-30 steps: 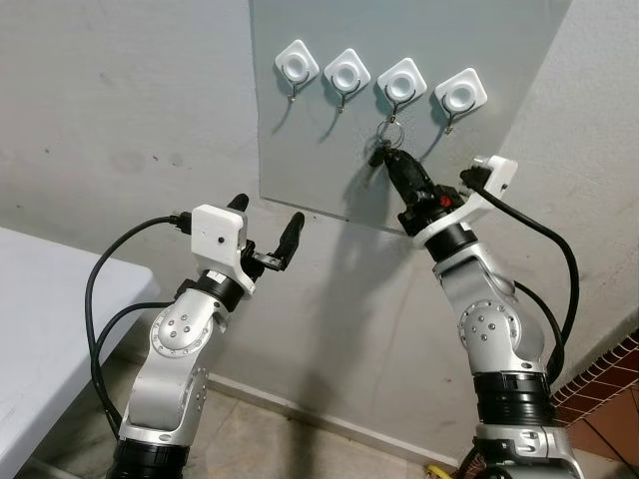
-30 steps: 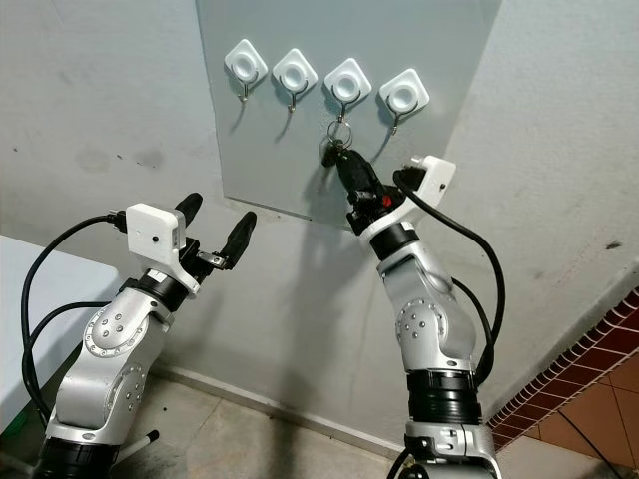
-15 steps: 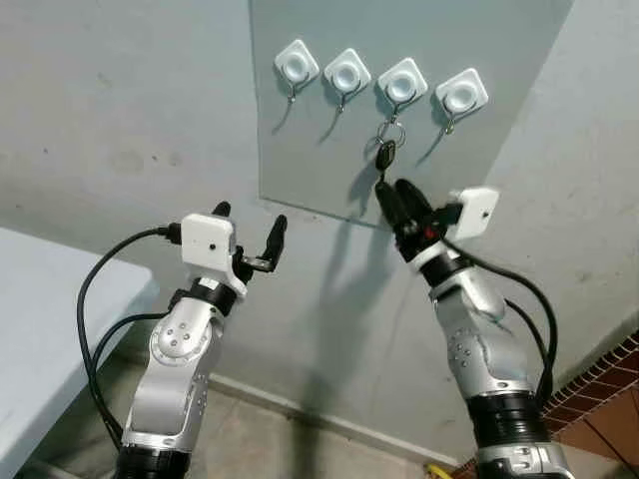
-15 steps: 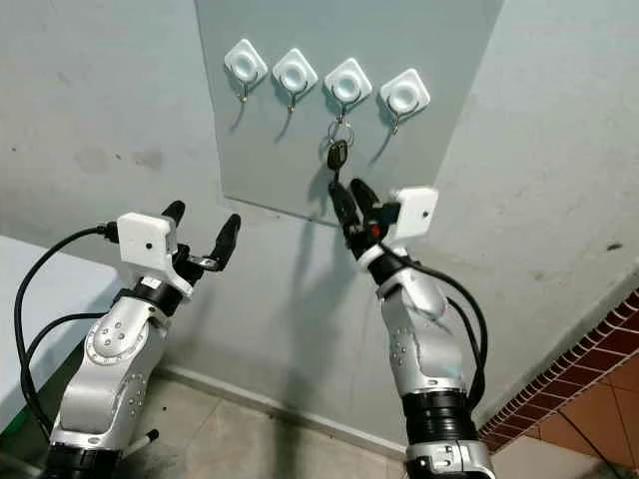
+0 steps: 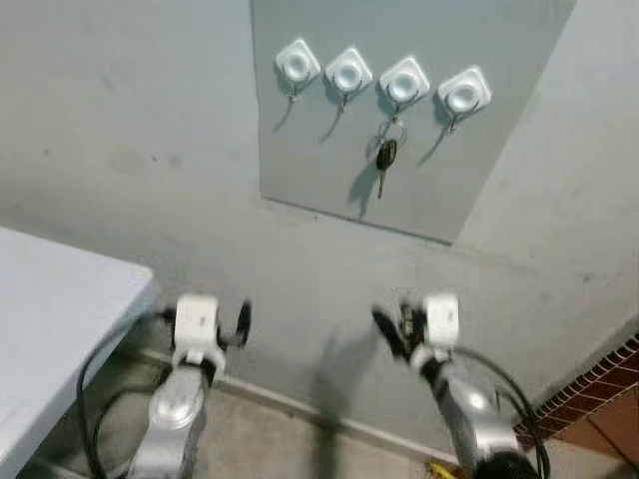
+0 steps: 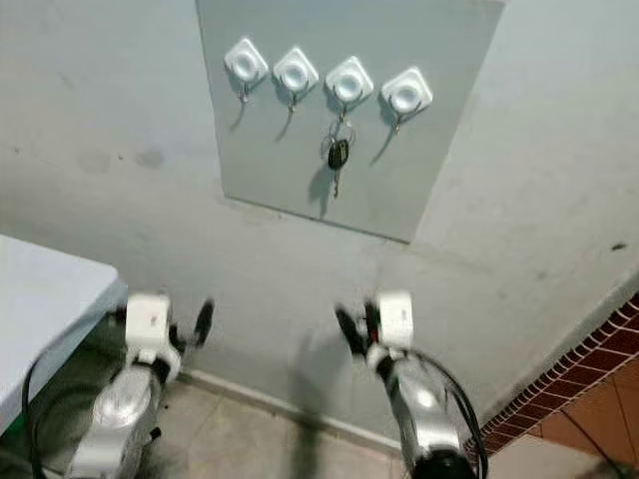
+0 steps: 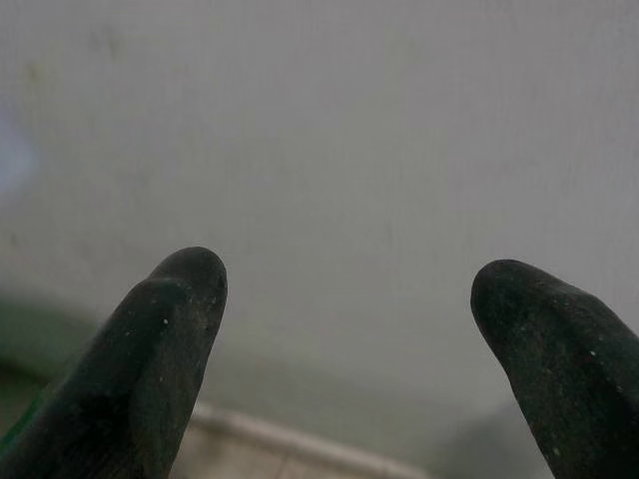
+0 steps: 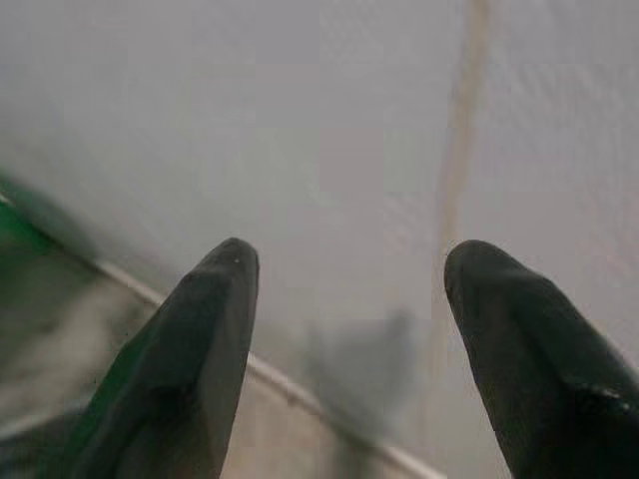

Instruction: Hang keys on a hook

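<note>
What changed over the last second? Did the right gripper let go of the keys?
Yes. The right gripper released the keys and dropped well below the board, fingers open; the left gripper lowered too. The keys stay hanging on the third hook from the left; the other hooks are unchanged.

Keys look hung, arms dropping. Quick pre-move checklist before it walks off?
1. Keys hanging from the third hook from the robot's left on the grey panel: ok.
2. Keys free of both grippers: ok, they hang well above both.
3. Right gripper open and holding nothing: ok, the wrist view shows bare wall between its fingers.
4. Left gripper open and holding nothing: ok.
5. Key ring fully seated on the hook: cannot tell, too small and blurred.
6. White table on the robot's left clear of the left arm: cannot tell, close and blurred.
</note>
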Available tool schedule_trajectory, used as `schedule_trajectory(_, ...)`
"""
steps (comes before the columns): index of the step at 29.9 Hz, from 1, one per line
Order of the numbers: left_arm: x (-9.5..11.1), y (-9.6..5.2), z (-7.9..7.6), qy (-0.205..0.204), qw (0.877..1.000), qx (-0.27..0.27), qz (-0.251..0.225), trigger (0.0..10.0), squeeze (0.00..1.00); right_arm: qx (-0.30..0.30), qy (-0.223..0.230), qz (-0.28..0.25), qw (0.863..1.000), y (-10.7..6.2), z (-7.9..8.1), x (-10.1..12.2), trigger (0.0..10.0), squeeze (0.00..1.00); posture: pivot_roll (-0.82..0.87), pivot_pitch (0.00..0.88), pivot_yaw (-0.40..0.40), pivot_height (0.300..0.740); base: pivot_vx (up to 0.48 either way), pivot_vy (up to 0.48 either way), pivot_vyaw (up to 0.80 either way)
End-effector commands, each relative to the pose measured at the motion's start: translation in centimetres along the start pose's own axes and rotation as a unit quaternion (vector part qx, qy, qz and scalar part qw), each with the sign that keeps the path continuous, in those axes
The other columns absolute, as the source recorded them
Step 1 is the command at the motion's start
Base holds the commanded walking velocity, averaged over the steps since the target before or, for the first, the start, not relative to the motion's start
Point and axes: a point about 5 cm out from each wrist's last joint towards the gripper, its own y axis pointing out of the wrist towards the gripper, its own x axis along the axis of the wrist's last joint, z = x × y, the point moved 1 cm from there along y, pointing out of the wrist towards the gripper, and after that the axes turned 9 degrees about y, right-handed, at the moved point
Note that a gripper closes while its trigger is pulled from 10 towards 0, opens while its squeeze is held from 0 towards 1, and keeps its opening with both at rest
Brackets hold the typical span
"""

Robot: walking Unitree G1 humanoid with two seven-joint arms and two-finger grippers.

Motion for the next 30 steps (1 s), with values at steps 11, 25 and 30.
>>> schedule_trajectory(11,-7.7,-2.5,-0.5,-0.02,0.987,-0.002,0.16,10.0,0.0,-0.087,-0.019,0.119,0.989,-2.5,-2.1,-5.7,10.0,1.0,-0.04,0.0,-0.006,0.74,0.0,0.0,0.0)
schedule_trajectory(25,-11.8,-5.7,-1.4,-0.023,0.964,-0.008,0.267,10.0,0.0,-0.141,-0.013,0.236,0.961,-6.8,-3.8,-10.8,10.0,0.0,-0.06,0.0,0.005,0.74,0.0,0.0,0.0)
schedule_trajectory(30,-12.1,-6.2,-1.4,-0.024,0.963,-0.013,0.269,10.0,0.0,-0.165,0.005,0.26,0.952,-8.4,-4.4,-12.1,10.0,0.0,-0.09,0.0,0.017,0.74,0.0,0.0,0.0)
